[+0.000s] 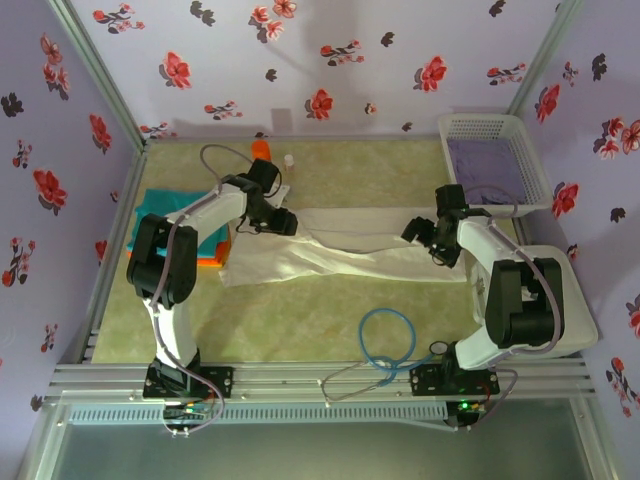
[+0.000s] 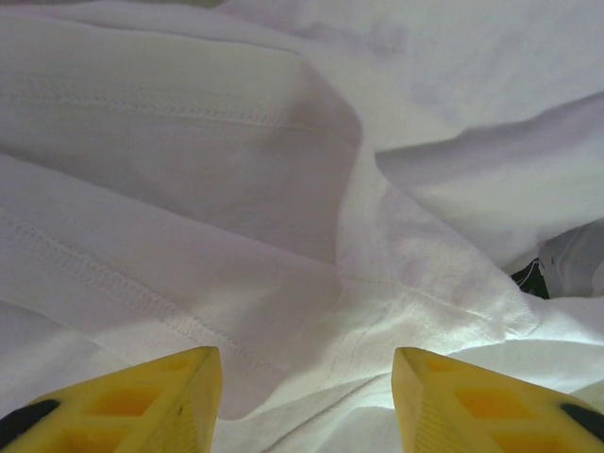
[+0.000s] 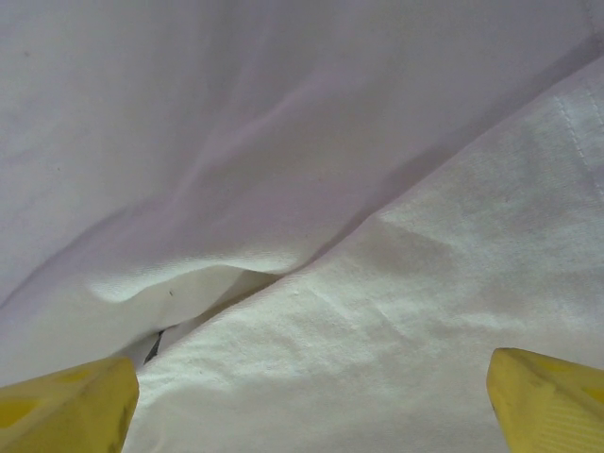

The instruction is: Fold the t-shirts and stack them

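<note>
Nearest us, along the rail (image 1: 320,372) where both arms are bolted, a blue cable (image 1: 386,340) loops on the table (image 1: 300,325). Beyond it a broad bare strip runs the whole width, open room on our side of the cloth. The white tee (image 1: 340,255) lies across the middle, wrinkled and drawn out long from left to right; its near edge is uneven and slants, while its far edge runs fairly straight. Our left gripper (image 1: 288,222) sits at the tee's far left end. In the left wrist view its yellow fingers (image 2: 160,396) stand parted over the cloth with nothing pinched between them, and stitched hems cross the folds ahead. Our right gripper (image 1: 415,232) is at the tee's right end, fingers (image 3: 66,411) spread wide and released above a folded edge that lifts a little over a dark gap. A white bin stands under the right arm at the table's right edge. The teal tee (image 1: 160,212) lies folded flat near the left edge. The orange tee (image 1: 212,255), partly hidden by the left arm, is just beside the white tee's left corner. Farther back, another bare strip holds a small orange thing (image 1: 260,148) and a small white thing (image 1: 288,160). In the far right corner a white basket (image 1: 478,122) holds purple cloth (image 1: 485,165), against the flowered walls (image 1: 300,60).
</note>
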Motion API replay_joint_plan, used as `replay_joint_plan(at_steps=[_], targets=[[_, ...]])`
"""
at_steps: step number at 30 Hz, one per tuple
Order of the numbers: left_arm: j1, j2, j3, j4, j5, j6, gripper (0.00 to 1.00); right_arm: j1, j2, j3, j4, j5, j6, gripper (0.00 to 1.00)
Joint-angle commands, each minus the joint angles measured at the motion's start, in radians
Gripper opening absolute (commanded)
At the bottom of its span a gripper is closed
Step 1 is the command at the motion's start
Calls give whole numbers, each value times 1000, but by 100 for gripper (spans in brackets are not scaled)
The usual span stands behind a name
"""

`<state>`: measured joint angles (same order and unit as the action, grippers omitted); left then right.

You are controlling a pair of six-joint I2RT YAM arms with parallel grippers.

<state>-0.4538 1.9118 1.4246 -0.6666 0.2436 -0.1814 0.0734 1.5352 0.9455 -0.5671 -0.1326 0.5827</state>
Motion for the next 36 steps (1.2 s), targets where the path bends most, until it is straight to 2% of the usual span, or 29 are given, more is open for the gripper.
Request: replay_joint_plan(at_steps=[1,6,16,21,24,26,36], targets=[[-6,-6,-6,-8,5,86,49,-6,-14,-5,-16,-5,-15,96],[-7,18,-2,-4,8,95,45,-6,-10,-4,-11,-8,-12,96],[-16,54,20,-5,8,103,43,-6,-12,1,-17,0,-16,96],[-19,55,34,-7,5,99,30,-6,-10,-4,-16,-2,-16,96],[-19,50,50,-12,-6,97,11,-6,-6,-2,-14,-2,-17,96],[-20,50,76,-29,-16,106,6,-7,-6,1,-16,-4,-18,96],[-80,185,342,-196,-132,192,5,-6,7,12,-18,-5,-27,95]])
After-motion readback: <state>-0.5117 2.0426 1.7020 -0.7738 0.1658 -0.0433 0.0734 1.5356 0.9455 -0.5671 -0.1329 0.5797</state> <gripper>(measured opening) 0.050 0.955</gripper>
